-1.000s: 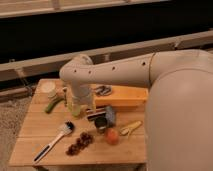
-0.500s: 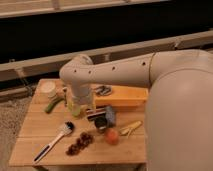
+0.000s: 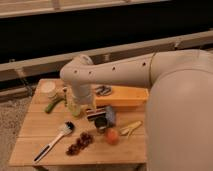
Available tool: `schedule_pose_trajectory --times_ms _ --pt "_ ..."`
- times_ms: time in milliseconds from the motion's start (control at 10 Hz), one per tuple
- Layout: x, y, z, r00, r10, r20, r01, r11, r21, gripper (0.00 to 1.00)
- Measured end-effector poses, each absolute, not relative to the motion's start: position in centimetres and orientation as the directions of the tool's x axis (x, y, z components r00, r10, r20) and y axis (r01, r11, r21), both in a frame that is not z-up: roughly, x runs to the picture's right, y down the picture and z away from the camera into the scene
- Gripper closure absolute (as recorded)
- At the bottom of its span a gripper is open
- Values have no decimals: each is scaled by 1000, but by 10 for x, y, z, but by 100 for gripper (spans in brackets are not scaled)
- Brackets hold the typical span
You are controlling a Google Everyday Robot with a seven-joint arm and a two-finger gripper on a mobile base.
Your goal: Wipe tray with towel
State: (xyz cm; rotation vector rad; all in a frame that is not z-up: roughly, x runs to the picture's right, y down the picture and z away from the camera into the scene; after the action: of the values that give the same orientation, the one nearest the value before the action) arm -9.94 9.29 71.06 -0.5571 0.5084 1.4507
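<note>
The orange-yellow tray (image 3: 125, 97) lies at the back right of the wooden table. The small grey-and-white towel (image 3: 103, 90) rests at the tray's left end, and nothing holds it. My arm reaches in from the right and bends down over the table's middle. My gripper (image 3: 95, 114) hangs just in front of the tray's left front corner, well above the table and beside a dark blue-grey boxy object (image 3: 109, 116). Its jaws stand open and I see nothing between them.
On the wooden table (image 3: 35, 131) lie a white-handled brush (image 3: 54, 140) at the front left, a dark red cluster (image 3: 80, 143), an orange fruit (image 3: 112, 136) and a yellowish item (image 3: 131, 128). A white cup (image 3: 48, 89), a green item (image 3: 52, 105) and a yellow-green bottle (image 3: 74, 107) stand at the back left.
</note>
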Motion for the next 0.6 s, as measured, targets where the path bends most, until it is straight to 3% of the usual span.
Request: schedule_pose_trajectory --times_ms 600 --pt "-31 19 784 30 838 -544 -1000 30 -10 35"
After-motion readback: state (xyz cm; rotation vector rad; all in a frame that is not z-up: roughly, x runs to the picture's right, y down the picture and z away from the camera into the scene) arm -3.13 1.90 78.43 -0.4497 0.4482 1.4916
